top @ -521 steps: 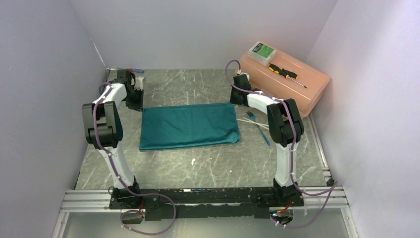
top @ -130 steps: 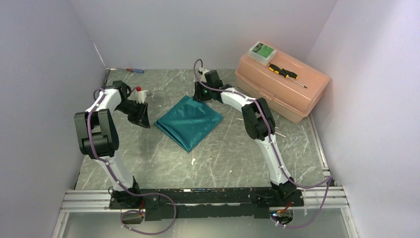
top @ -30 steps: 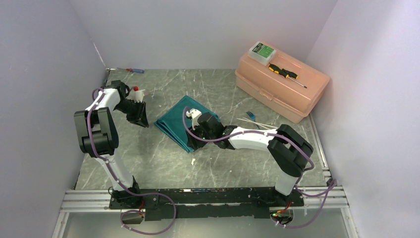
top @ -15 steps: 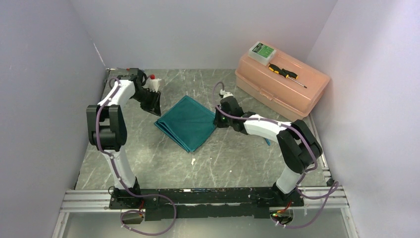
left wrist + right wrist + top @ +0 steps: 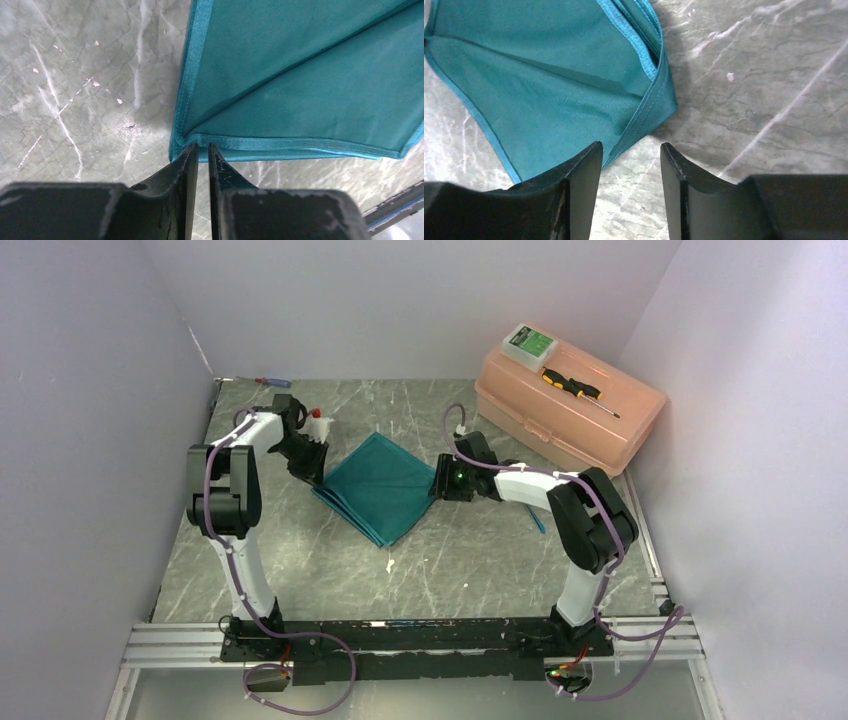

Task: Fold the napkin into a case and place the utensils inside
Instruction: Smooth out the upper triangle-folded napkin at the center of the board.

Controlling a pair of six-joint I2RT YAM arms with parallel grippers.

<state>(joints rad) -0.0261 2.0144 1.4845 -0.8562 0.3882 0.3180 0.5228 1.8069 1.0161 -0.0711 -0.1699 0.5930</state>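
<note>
Lying folded and turned cornerwise, the napkin (image 5: 383, 485) occupied the middle of the table (image 5: 470, 560). My left gripper (image 5: 202, 148) met the hem at the corner nearest the table's left edge, its fingers drawn almost together with only a thin slit between them; whether any cloth was caught there I could not tell. My right gripper (image 5: 630, 150) hung over the opposite corner, fingers spread, holding nothing.
</note>
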